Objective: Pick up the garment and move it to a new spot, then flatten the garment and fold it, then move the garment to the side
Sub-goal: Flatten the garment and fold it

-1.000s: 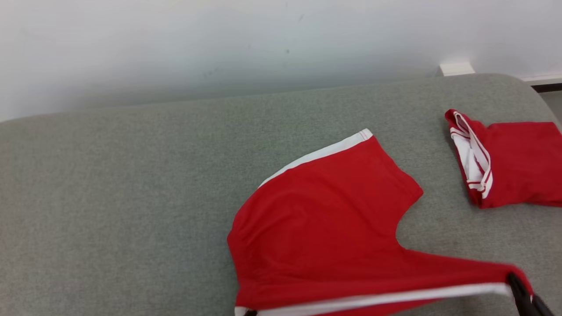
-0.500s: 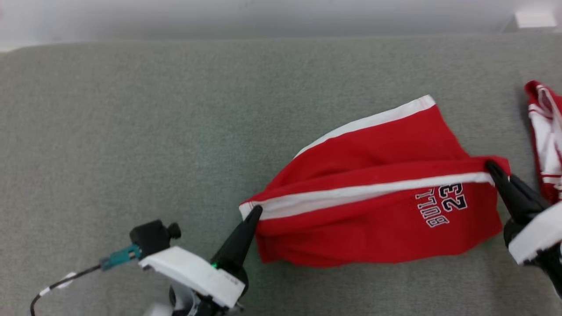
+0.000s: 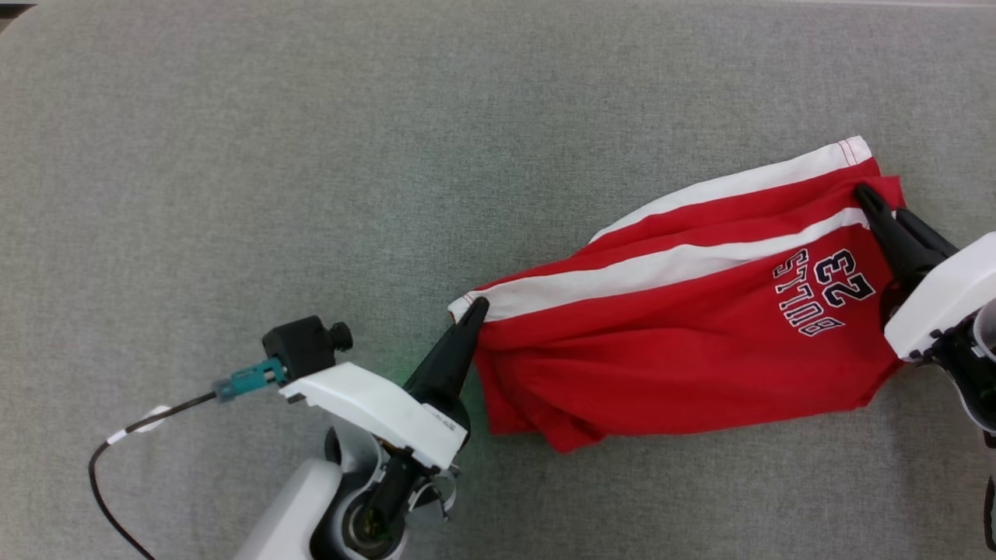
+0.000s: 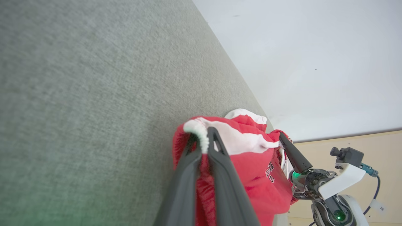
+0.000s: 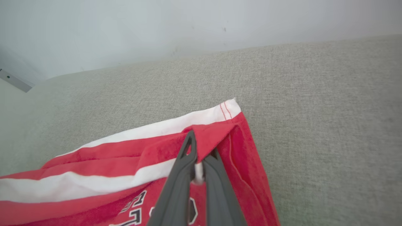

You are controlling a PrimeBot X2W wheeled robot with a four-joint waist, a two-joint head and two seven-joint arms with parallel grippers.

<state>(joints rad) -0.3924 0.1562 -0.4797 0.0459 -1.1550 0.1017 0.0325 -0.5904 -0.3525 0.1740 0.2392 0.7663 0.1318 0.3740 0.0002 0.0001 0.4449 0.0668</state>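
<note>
The garment (image 3: 685,365) is a pair of red shorts with white side stripes and a "BULLS 23" print, lying doubled over on the grey cushion (image 3: 233,155). At its left corner my left gripper (image 3: 476,305) is shut on the white-trimmed edge, and the left wrist view shows fabric (image 4: 251,157) pinched between the closed fingers (image 4: 220,163). My right gripper (image 3: 870,194) is shut on the right corner. In the right wrist view the gripper (image 5: 197,147) clamps a red fold of the garment (image 5: 78,157) just below the far white stripe.
The grey cushion extends far to the left and toward the wall (image 5: 157,25). A black camera block with a teal plug and cable (image 3: 303,346) sticks out from my left wrist. The right arm (image 4: 329,185) appears beyond the shorts in the left wrist view.
The head camera has tilted down. Both grippers have carried the near edge over the shorts toward the far striped edge, turning the printed side up. The second red piece at right has left view.
</note>
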